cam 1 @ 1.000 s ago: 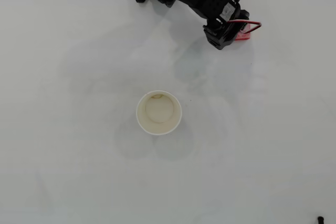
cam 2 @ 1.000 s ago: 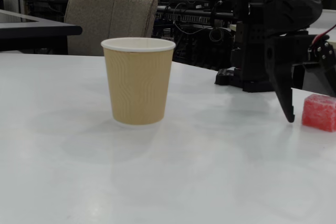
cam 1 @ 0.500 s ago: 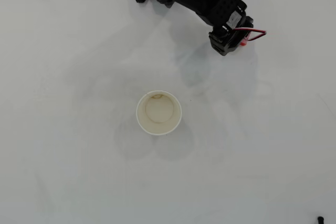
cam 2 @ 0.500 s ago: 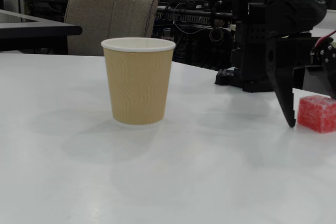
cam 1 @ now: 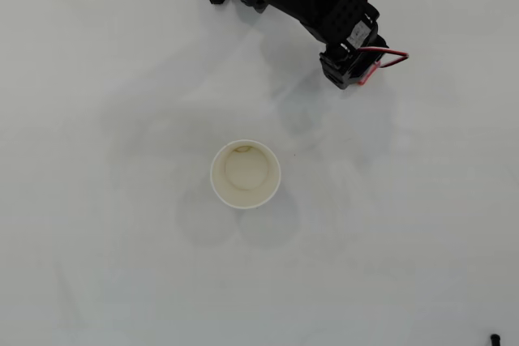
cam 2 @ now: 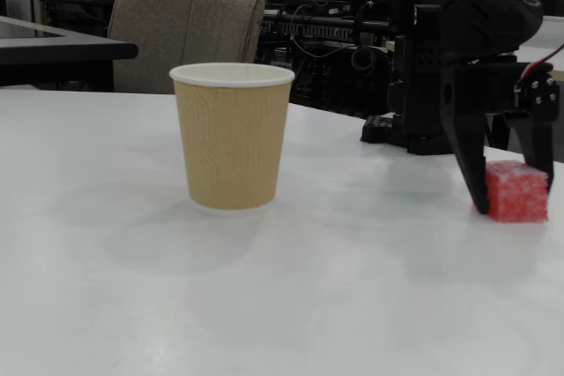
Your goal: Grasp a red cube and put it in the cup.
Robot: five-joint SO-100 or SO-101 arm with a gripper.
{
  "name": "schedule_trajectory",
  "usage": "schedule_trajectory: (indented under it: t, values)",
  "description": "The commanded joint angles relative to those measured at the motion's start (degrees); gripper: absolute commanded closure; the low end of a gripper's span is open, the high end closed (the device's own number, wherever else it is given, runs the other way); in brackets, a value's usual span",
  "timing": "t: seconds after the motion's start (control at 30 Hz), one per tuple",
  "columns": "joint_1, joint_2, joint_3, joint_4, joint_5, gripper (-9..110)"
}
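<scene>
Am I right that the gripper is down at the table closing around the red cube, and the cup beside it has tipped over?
Not quite. The fixed view shows the cup standing upright, rim up, well apart from the gripper. The rest holds: the fingers straddle the red cube at table level.

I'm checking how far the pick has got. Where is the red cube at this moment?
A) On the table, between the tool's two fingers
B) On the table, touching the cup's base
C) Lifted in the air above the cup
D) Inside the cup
A: in the fixed view the red cube sits on the table with the tool straddling it, one dark finger on each side, well to the right of the cup.
</scene>
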Motion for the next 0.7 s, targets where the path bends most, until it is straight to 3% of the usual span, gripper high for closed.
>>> schedule_trajectory:
  t: [0.0,0.67]
  values:
    - [0.9,0.8,-4.1,0.6,0.4,94]
    - [5.3,18.1,-2.5,3.1,-0.4,95]
